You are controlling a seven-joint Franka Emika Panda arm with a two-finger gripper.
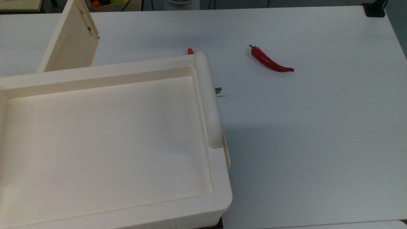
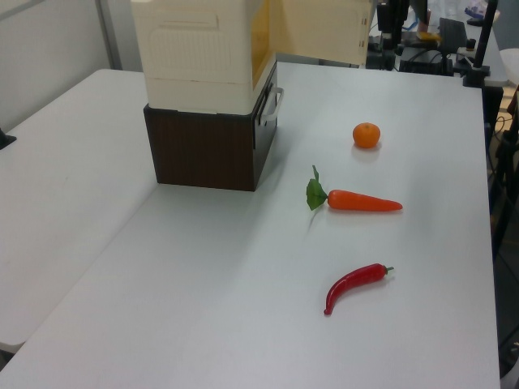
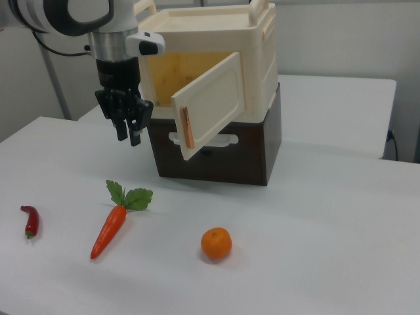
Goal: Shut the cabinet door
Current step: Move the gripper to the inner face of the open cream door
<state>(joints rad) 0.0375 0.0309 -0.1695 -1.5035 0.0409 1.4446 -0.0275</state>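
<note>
The cabinet is a cream plastic box standing on a dark brown base. Its recessed top takes up the top view's left, and its side faces the left view. The cabinet door stands partly open, swung out over the table, with a copper strip on its free edge. I also see the cabinet door from above and edge-on as a beige panel. My gripper hangs pointing down just off the door's free edge, to the right view's left, apart from the door. It is about half open and holds nothing.
On the white table lie a red chili, a carrot and an orange. The dark brown base box carries the cabinet. Equipment stands beyond the table's far edge in the left view.
</note>
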